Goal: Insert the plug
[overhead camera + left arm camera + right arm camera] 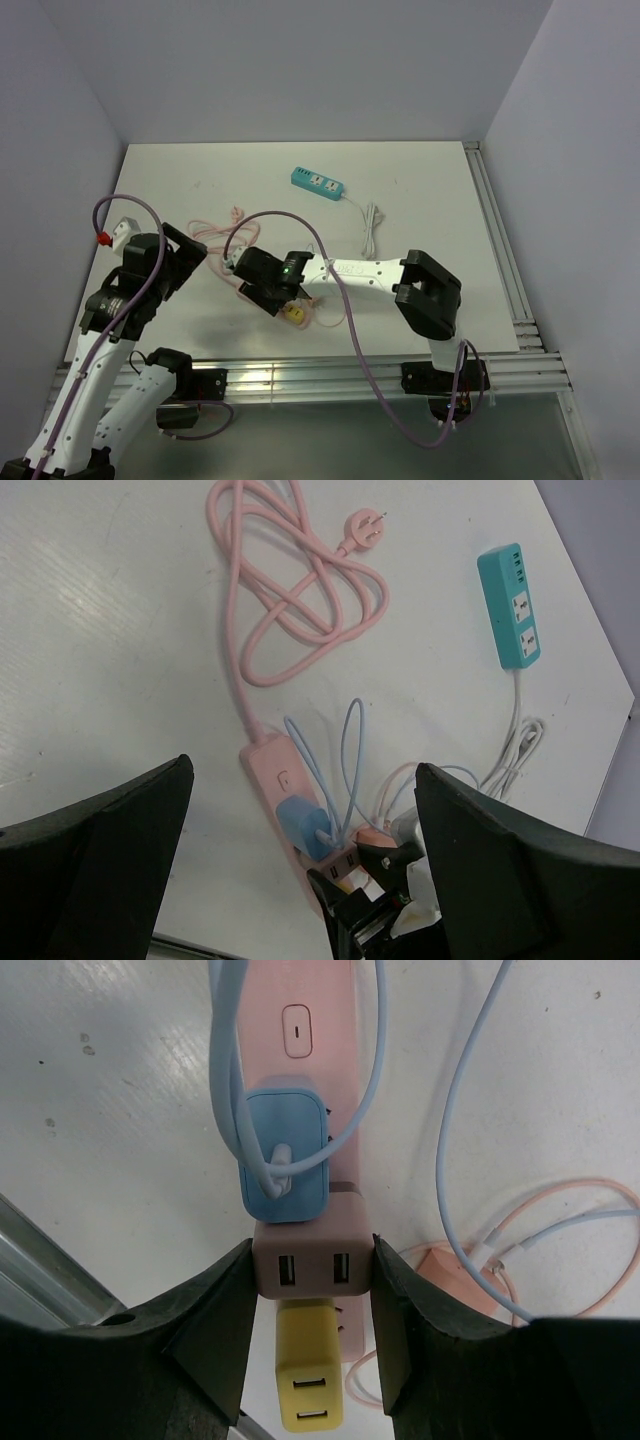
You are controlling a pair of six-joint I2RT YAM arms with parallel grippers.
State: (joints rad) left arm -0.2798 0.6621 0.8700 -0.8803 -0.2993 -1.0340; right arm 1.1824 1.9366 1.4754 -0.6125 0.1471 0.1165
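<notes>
A mauve two-port USB plug [312,1265] stands on the pink power strip [300,1020], between a blue charger [285,1155] and a yellow charger [310,1380]. My right gripper [312,1290] is shut on the mauve plug, one pad on each side. How deep its prongs sit is hidden. From above, the right gripper [262,285] is at the table's near middle, beside the yellow charger [295,314]. My left gripper [185,262] hangs open to the left, holding nothing. Its wrist view looks down on the pink strip [272,775] and blue charger [303,825].
The strip's pink cord [290,600] lies looped behind it, ending in its own plug [365,530]. A teal power strip [318,183] with a coiled white cable [370,228] lies at the back. A peach adapter [455,1275] and thin cables sit right of the strip.
</notes>
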